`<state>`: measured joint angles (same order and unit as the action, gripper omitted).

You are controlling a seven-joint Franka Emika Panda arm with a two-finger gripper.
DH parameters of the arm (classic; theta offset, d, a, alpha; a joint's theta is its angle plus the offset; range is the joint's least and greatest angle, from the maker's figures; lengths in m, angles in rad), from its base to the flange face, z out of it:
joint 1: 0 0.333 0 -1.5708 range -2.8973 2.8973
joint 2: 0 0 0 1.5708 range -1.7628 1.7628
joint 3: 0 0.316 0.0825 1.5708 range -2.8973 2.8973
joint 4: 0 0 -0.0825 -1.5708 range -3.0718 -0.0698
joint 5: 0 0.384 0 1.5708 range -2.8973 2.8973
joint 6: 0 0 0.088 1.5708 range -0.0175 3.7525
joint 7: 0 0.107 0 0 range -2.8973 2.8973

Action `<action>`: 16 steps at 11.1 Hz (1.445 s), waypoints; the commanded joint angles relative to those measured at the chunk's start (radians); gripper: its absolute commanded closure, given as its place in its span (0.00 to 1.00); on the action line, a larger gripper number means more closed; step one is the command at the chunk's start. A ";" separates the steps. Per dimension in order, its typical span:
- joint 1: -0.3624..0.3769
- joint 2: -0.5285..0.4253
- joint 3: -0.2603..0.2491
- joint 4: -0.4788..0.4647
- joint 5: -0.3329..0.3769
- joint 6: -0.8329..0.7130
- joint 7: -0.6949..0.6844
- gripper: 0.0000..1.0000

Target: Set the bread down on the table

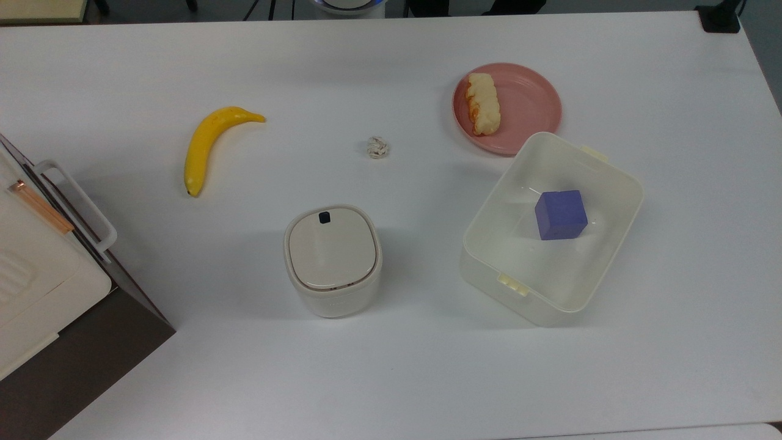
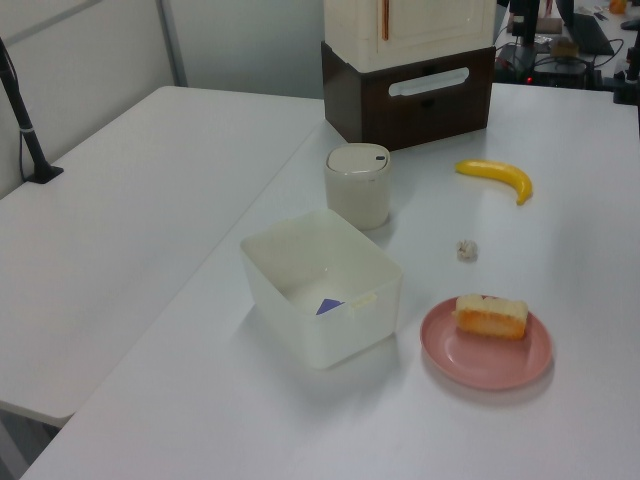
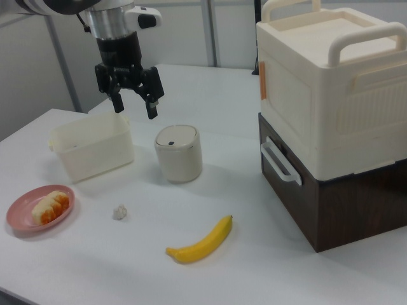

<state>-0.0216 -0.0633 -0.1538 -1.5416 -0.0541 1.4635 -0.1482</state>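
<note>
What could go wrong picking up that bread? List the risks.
1. The bread lies at the edge of the pink plate; a grasp may tip or drag the plate.
2. The white bin sits close beside the plate, so the open gripper, hanging high up, might clip its wall descending.

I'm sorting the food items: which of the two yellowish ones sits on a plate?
The bread, short, bumpy, with a toasted orange edge, lies on the pink plate. The smooth, curved banana lies directly on the table.
</note>
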 commanded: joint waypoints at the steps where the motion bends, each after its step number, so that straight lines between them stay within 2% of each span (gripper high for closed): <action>1: 0.006 0.004 -0.006 0.017 -0.016 -0.025 0.012 0.00; 9: 0.029 0.005 0.003 0.006 -0.012 -0.029 0.013 0.00; 12: 0.156 0.023 0.003 -0.040 -0.016 -0.028 0.036 0.00; 16: 0.381 0.083 0.003 -0.204 -0.096 0.095 0.240 0.00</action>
<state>0.2394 0.0023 -0.1400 -1.6444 -0.0952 1.4792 -0.0316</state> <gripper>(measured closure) 0.000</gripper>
